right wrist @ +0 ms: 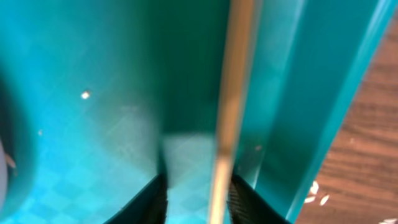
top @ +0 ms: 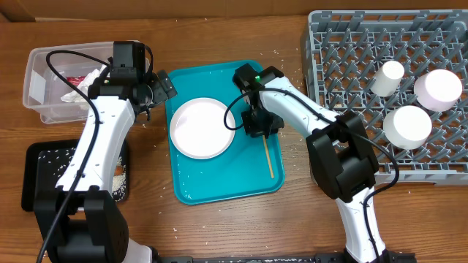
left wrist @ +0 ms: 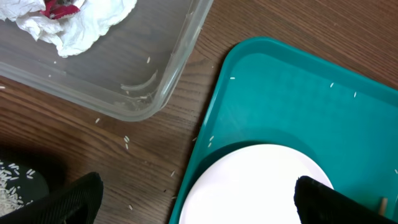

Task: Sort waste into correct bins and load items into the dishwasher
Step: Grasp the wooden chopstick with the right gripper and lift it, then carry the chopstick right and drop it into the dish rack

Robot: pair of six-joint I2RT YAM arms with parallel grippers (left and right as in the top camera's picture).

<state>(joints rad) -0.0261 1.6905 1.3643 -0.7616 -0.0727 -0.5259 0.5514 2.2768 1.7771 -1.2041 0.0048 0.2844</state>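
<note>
The thin wooden stick [top: 268, 157] lies on the teal tray [top: 219, 183], right of the large white plate [top: 202, 128]. My right gripper [top: 257, 126] is down over the stick's far end. In the right wrist view its open fingers [right wrist: 198, 199] straddle the stick [right wrist: 233, 93], which sits close to the right finger. My left gripper [top: 153, 91] is open at the tray's left edge. In the left wrist view its fingers [left wrist: 199, 205] span the plate's rim [left wrist: 261, 186]. The clear tub [top: 44, 80] holds the crumpled napkin [left wrist: 81, 22] and the red wrapper [left wrist: 61, 7].
The grey dish rack [top: 351, 58] at the right holds a small cup [top: 386, 78] and two upturned bowls [top: 439, 89] [top: 407, 126]. The black tray [top: 40, 168] at the front left holds rice. Loose grains [left wrist: 126, 142] dot the table and the teal tray [left wrist: 298, 93].
</note>
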